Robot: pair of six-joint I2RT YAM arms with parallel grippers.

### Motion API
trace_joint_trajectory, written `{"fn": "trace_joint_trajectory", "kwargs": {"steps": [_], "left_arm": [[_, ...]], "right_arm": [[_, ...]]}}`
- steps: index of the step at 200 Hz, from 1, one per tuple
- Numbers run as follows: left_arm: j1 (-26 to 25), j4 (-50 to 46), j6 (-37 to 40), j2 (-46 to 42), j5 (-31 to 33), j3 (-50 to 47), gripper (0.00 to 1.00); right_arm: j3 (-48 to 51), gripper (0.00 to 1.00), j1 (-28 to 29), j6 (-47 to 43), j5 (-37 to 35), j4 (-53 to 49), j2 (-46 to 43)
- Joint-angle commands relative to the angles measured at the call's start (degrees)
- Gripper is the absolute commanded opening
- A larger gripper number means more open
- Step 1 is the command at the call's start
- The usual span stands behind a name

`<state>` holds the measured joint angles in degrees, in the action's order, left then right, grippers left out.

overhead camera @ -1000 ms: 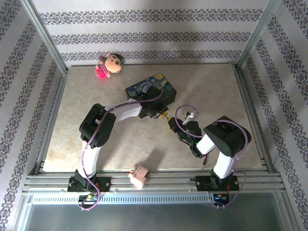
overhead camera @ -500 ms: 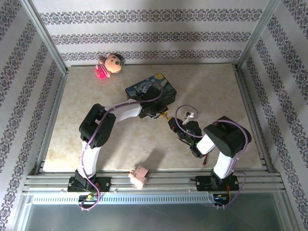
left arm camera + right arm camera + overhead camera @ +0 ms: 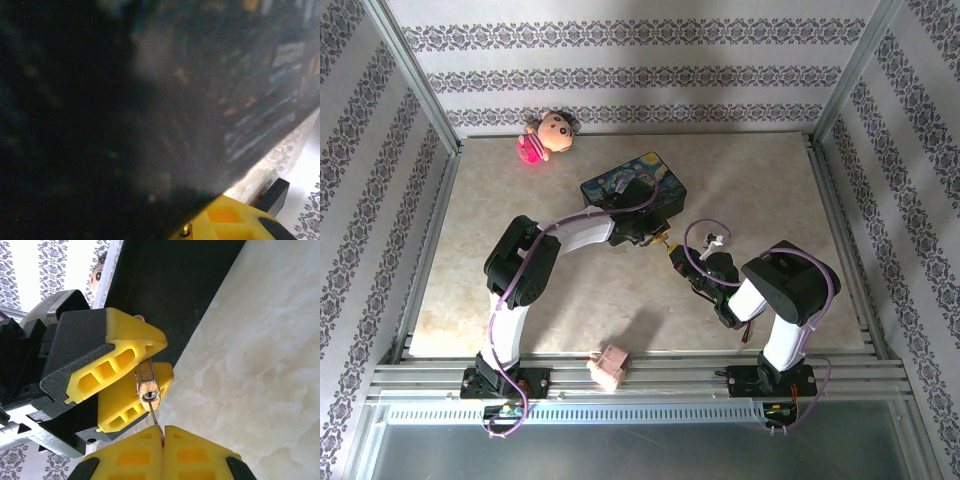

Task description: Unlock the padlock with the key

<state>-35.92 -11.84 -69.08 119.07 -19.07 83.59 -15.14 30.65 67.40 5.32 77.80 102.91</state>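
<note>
- Plainly, the padlock point(image 3: 149, 390), a small brass body, sits pinched between the two yellow fingers of the left gripper point(image 3: 167, 358), its keyhole face turned toward the right wrist camera.
- The left gripper is clenched on the padlock; the lock is held off the table point(image 3: 260, 365), just in front of the near side of the dark box point(image 3: 170, 285).
- A thin key point(image 3: 155, 419) runs up from below to the keyhole face and its tip meets the keyhole; how deep it sits cannot be told.
- The right gripper point(image 3: 162, 432) is clamped tight on the key, its yellow fingers pressed together with only the slim blade sticking out.
- From above, both grippers meet nose to nose near the middle of the table, just to the near right of the box.
- In the left wrist view the box is a dark blur close to the lens, with one yellow finger point(image 3: 225, 220) at the bottom edge.
- A doll point(image 3: 548, 137) with a pink body lies at the far left of the table, well apart from the arms.
- A pink block point(image 3: 611, 367) rests on the near rail between the two arm bases.
</note>
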Motion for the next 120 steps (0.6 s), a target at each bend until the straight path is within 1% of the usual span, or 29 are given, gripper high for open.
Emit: {"fn": "trace_joint_trajectory", "kwargs": {"steps": [1,120], "left_arm": [[-0.2,-3.9,-5.1,1.78,-5.17,-2.64,0.21],[-0.22,-3.37,-5.04,1.91,-5.62,-2.82,0.21]], "right_arm": [[0.32,0.0,0.46,0.35,-1.27,1.65,0.36],[-1.3,0.0,-0.16,1.07,-1.98,1.65,0.87]]}}
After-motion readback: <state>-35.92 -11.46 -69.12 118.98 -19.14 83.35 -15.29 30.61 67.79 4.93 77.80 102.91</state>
